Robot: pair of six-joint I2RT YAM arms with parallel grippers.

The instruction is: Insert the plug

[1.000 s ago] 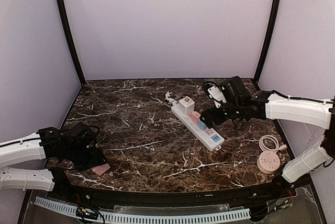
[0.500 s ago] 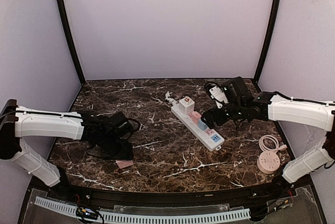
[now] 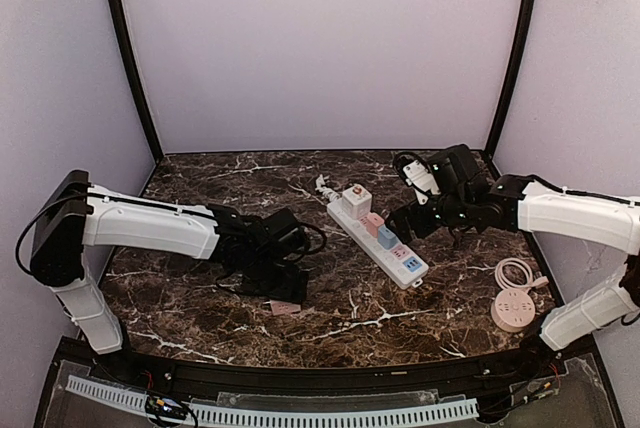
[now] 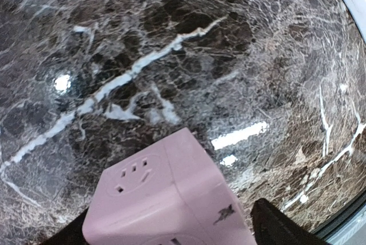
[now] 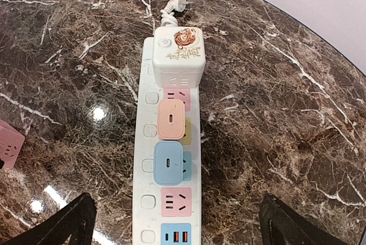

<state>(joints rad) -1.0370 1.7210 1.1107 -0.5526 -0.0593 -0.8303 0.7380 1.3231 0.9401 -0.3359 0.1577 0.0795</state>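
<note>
A white power strip point(image 3: 378, 244) lies diagonally right of the table's middle; it also shows in the right wrist view point(image 5: 143, 159). On it are a white cube adapter point(image 5: 178, 56), an orange charger point(image 5: 171, 119) and a blue charger point(image 5: 169, 163); a pink socket point(image 5: 176, 202) below them is free. My left gripper point(image 3: 283, 293) is open around a pink cube plug point(image 4: 171, 199), low over the marble, left of the strip. The cube also shows in the top view point(image 3: 285, 306). My right gripper point(image 5: 180, 225) is open and empty, hovering over the strip's near end point(image 3: 402, 230).
A round pink-and-white socket with a coiled cable point(image 3: 512, 308) lies at the right front. The strip's own cord and plug point(image 3: 322, 186) lie behind its far end. Purple walls with black posts close in the table on three sides.
My left arm has swung right from the table's left front toward the middle, moving the pink cube with it. The right arm has barely moved.
</note>
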